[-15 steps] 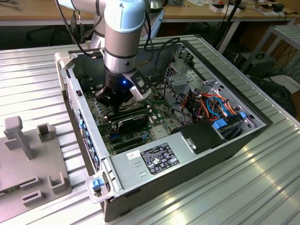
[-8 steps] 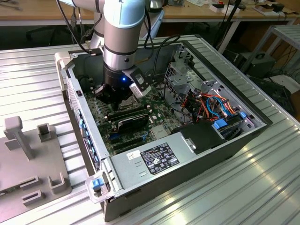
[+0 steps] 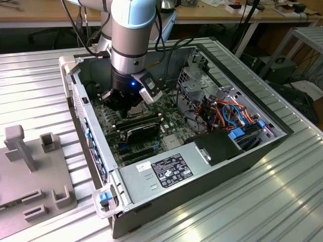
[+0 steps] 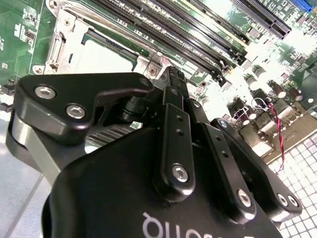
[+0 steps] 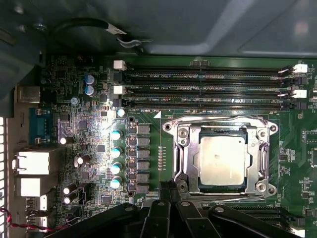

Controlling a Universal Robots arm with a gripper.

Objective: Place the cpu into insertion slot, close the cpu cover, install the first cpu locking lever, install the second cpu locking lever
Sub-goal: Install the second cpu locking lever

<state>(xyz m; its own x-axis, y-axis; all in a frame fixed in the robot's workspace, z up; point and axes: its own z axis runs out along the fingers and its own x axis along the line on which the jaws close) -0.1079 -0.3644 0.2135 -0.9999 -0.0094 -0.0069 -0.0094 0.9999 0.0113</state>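
Pincer low over the motherboard, beside the socket that already carries the chip

The black two-fingered pincer [image 5: 171,191] has its fingertips pressed together with nothing between them, close to the corner of the silvery metal rim of the square insertion slot [image 5: 224,161]. The flat square cpu with dull silver-grey top [image 5: 222,159] lies inside this slot – the thin silvery cpu cover frame [image 5: 185,157] sits flat around it. The long black memory slots [image 5: 203,90] run just beside the socket. In the exterior view the grey robot arm [image 3: 130,35] reaches down into the open grey computer case [image 3: 237,151], which stands on the ribbed metal bench [image 3: 262,201]
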